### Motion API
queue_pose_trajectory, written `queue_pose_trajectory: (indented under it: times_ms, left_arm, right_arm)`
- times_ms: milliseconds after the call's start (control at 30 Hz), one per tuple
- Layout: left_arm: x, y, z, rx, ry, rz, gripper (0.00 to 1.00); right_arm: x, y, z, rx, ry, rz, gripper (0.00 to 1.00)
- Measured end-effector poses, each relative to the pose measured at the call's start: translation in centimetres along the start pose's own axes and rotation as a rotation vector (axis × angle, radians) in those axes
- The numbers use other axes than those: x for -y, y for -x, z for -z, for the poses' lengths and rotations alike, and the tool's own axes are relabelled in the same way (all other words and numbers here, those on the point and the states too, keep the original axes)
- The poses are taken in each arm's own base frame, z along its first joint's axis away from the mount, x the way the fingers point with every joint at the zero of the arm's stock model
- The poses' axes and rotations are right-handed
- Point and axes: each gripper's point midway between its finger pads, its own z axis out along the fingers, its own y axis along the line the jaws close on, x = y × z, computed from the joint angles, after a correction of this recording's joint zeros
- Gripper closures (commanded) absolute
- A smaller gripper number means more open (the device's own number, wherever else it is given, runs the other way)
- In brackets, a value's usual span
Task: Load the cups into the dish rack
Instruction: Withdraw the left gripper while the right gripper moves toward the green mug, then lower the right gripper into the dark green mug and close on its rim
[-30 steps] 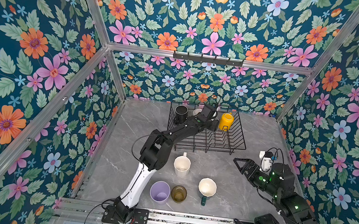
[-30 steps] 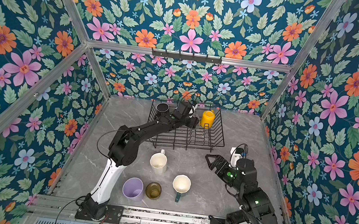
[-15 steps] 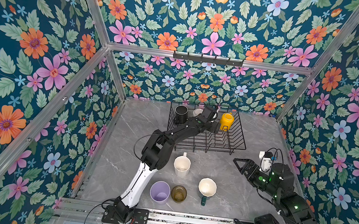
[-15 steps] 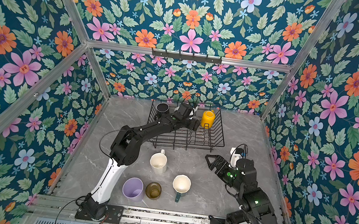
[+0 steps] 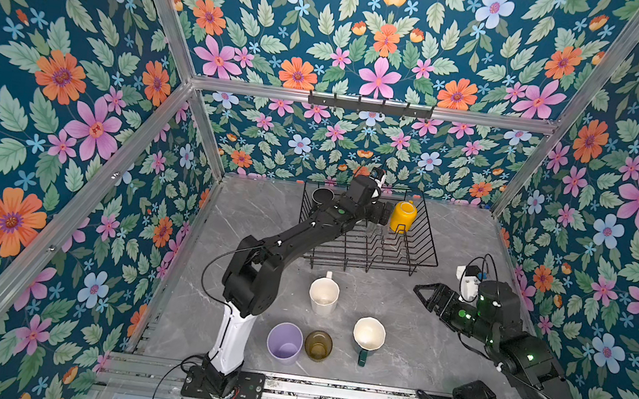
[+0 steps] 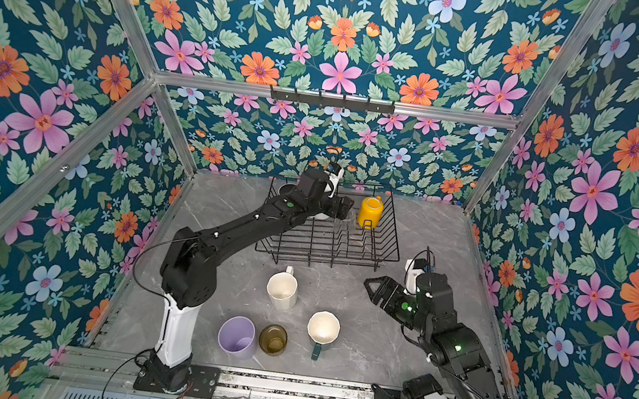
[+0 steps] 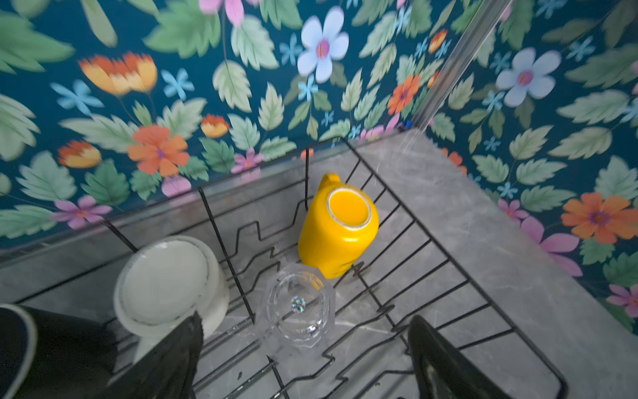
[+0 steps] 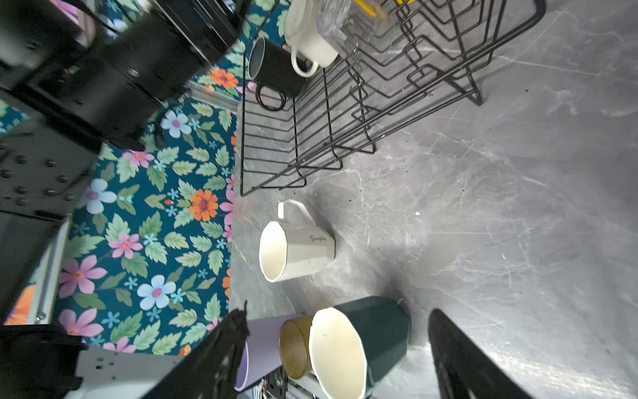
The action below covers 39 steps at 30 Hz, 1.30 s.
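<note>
Dish rack [image 5: 395, 248] at table's back edge. Left gripper [image 7: 305, 321] above rack, jaws wide, empty. Right gripper [image 8: 338, 312] near table's right edge, jaws wide, empty. Clear glass [image 7: 298, 304] in rack, just below left gripper, between its fingers, touching neither; yellow mug [image 7: 336, 235] just beside glass.

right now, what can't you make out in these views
- pale mug: upside down in the left wrist view, so its inside is unseen; in the top views it is mostly under the left arm.
- black mug: cut off by the left wrist view's edge.
- clear glass: faint among dish rack wires.
</note>
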Motion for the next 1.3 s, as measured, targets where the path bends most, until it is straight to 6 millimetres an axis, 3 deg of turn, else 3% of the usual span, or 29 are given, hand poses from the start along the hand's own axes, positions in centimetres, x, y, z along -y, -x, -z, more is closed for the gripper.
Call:
queue_pose_trajectory:
  times_ms: [100, 200, 400, 567, 867, 1300]
  left_arm:
    - [-1.4, 2.0, 3.3, 0.073, 0.021, 0.013, 0.04]
    - [-3.7, 2.6, 6.5, 0.124, 0.058, 0.045, 0.03]
    - [-9.4, 2.0, 12.6, 0.208, 0.099, 0.182, 0.01]
    - [-14.7, 0.7, 16.6, 0.271, 0.126, 0.354, 0.01]
    - [-14.7, 1.5, 20.5, 0.34, 0.071, 0.4, 0.01]
    - [-14.3, 2.6, 23.5, 0.386, 0.064, 0.386, 0.0]
  right_arm:
    - [-0.7, -1.6, -0.2, -0.076, -0.035, 0.087, 0.19]
    - [-0.9, -2.9, -0.8, -0.142, -0.081, 0.169, 0.19]
    - [-1.0, -4.8, -2.8, -0.25, -0.173, 0.331, 0.22]
    - [-0.6, -6.6, -5.1, -0.34, -0.222, 0.433, 0.23]
    - [-0.1, -10.1, -7.9, -0.493, -0.278, 0.601, 0.26]
    - [2.5, -11.0, -8.8, -0.545, -0.367, 0.643, 0.29]
